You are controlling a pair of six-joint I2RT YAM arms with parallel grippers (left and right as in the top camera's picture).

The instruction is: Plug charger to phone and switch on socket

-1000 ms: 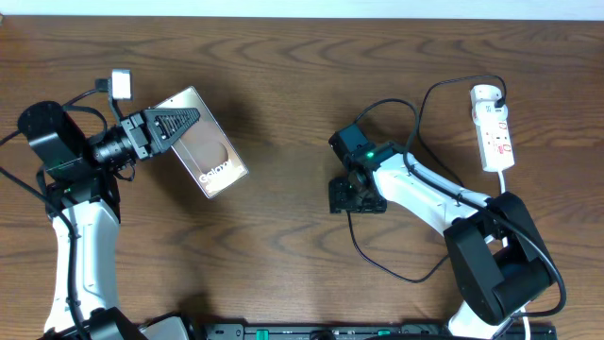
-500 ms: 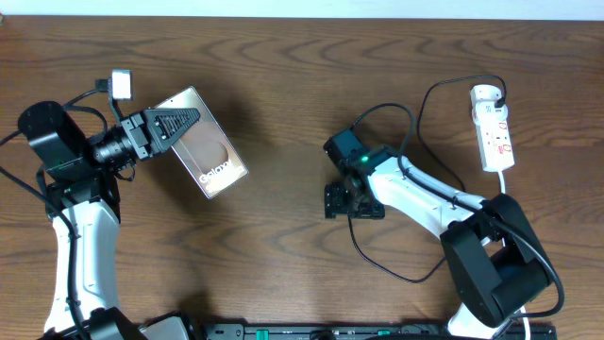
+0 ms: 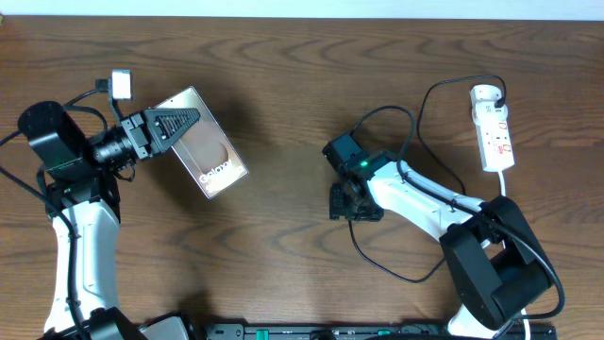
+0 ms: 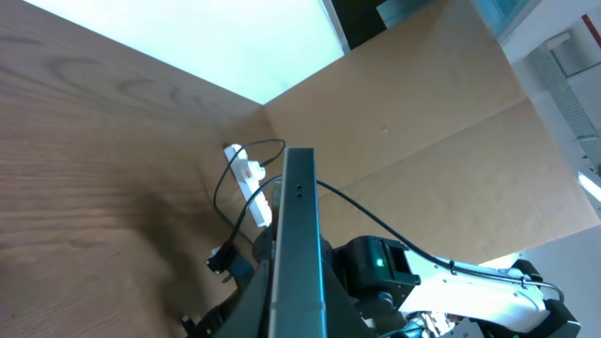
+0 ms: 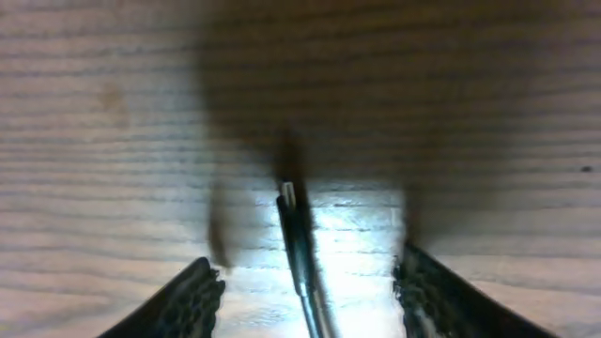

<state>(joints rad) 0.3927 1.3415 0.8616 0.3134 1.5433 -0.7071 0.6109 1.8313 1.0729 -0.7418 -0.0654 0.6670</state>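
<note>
Barely shifted, right hand [image 3: 353, 201] straddles charger [image 5: 299, 246] tip, fingers spread (left hand [image 3: 177, 125] pinches phone [image 3: 213, 157]), socket [image 3: 494, 132] well apart.

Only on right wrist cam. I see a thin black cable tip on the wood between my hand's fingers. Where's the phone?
Observer: The flat bronze-backed smartphone is over on the left side, clamped in the left hand, back face up.
Operator: Where does the cable's other end go?
Observer: The thin black cable loops back to a white adapter sitting in the far end of the white elongated power strip, at the far right.
</note>
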